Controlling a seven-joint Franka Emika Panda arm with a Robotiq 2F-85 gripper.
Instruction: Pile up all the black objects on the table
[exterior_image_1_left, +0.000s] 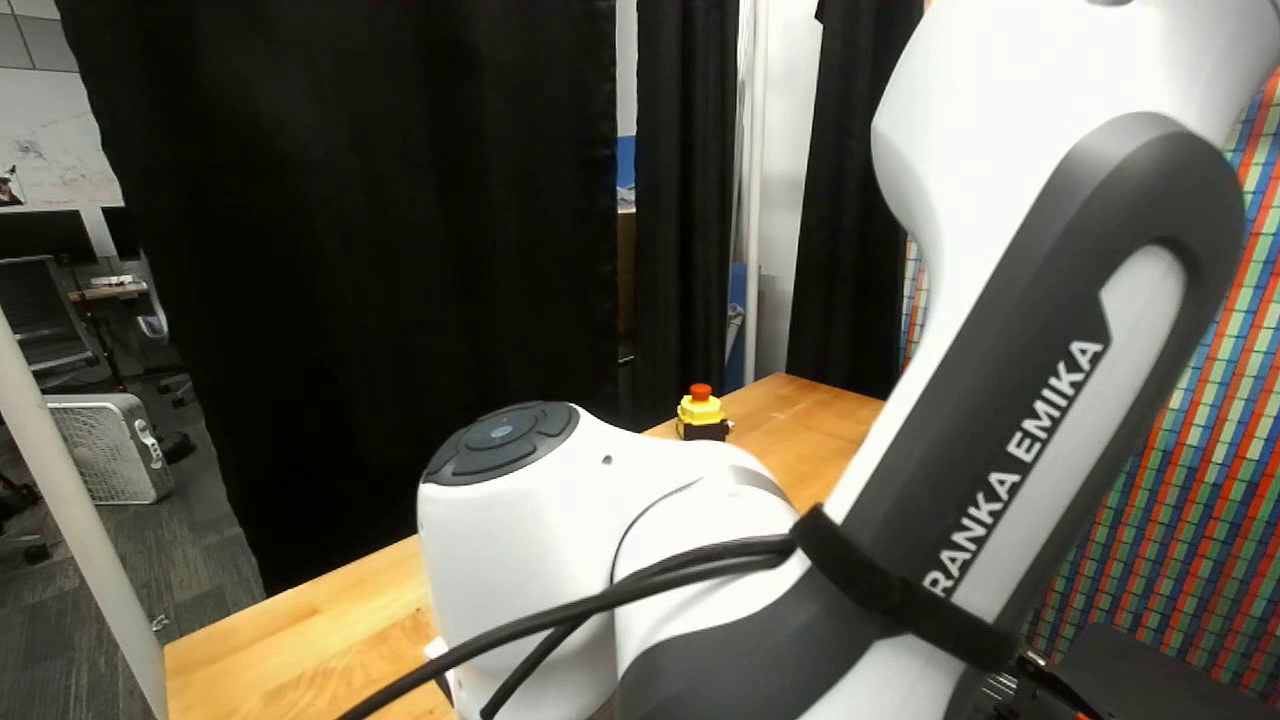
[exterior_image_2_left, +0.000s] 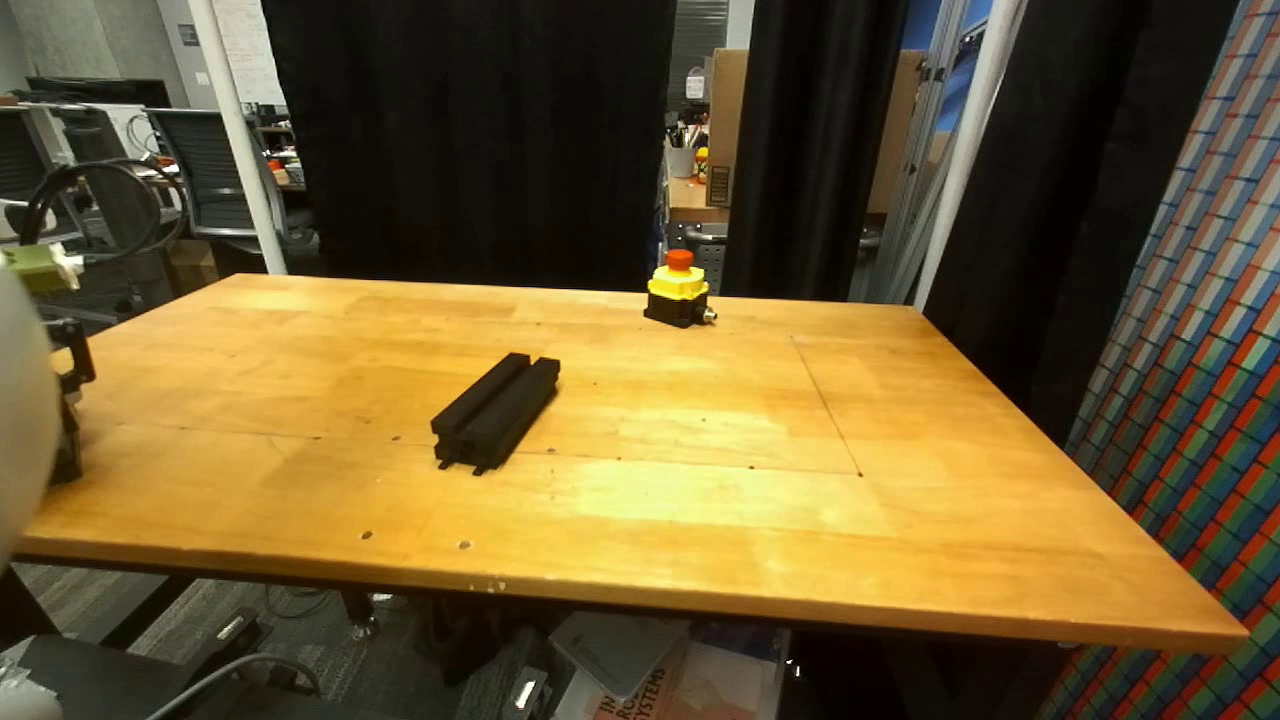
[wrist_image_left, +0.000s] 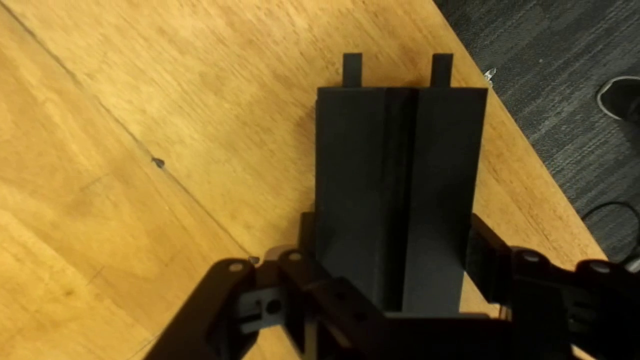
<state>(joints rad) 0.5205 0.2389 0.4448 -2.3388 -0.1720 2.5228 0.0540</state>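
Two long sides of one flat, grooved black plate (wrist_image_left: 365, 195): squeezing these in the black two-finger pincer (wrist_image_left: 392, 232), near an edge of the light-brown wooden bench (wrist_image_left: 225, 100). Not knowing if touching the bench or just above it. Seeing two thin black strips (wrist_image_left: 352, 70) poking out past one end. Finding a long, thick, grooved black block (exterior_image_2_left: 510, 410) resting on the bench in an exterior view, but not knowing if one piece or a stack. Spotting a yellow and black box (exterior_image_2_left: 678, 288) with a red button (exterior_image_2_left: 680, 259) standing farther back. Seeing a white and grey robot arm (exterior_image_1_left: 1010, 350) hiding part of the bench.
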